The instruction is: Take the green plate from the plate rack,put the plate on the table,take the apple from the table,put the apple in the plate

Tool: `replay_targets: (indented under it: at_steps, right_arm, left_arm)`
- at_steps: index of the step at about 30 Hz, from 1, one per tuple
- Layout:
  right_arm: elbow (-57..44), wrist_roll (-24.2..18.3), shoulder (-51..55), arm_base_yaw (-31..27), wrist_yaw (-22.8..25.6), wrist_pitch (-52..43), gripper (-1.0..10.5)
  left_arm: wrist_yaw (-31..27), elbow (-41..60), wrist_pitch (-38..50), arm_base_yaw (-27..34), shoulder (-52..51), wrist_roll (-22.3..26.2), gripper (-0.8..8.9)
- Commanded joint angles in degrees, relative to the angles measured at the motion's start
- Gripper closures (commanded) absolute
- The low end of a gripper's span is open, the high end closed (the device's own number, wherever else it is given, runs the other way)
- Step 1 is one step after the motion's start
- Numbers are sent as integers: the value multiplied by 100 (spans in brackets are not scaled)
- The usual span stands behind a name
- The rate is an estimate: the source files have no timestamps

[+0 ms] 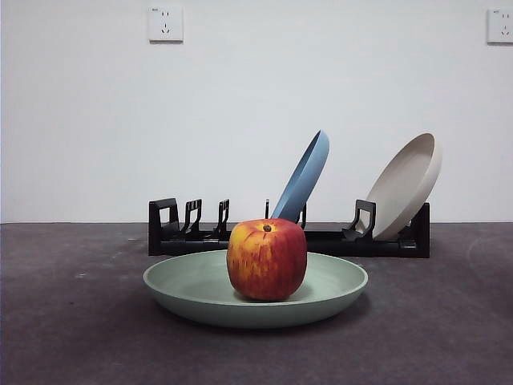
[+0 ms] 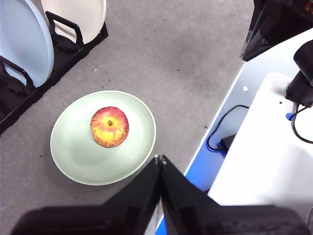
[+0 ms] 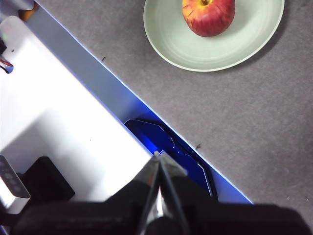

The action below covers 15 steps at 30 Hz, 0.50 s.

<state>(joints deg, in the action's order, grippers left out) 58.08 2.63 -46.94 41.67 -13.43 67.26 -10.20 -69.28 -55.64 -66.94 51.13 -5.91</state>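
The green plate lies flat on the table in front of the plate rack. The apple stands upright in the middle of the plate. The left wrist view shows the apple in the plate, and the right wrist view shows the apple in the plate. My left gripper is shut and empty, high above the table's edge near the plate. My right gripper is shut and empty, above the table's edge away from the plate.
A blue plate and a cream-white plate lean in the rack. The rack's left slots stand unfilled. White and blue base parts and a cable lie past the table's edge.
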Motion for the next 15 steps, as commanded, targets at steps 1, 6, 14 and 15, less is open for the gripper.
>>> replay_targets:
  at_steps: [1, 6, 14, 15]
  right_arm:
    - [11, 46, 13, 11, 4, -28, 946]
    - [11, 46, 13, 11, 7, -28, 946]
    - [11, 46, 13, 11, 7, -28, 946]
    - [11, 46, 13, 13, 7, -28, 946]
  left_arm:
    - [-15, 22, 24, -9, -7, -24, 817]
    - [-17, 22, 24, -9, -7, -24, 817]
    - [-251, 22, 138, 48, -9, -4, 817]
    - [-389, 22, 247, 118, -9, 46, 817]
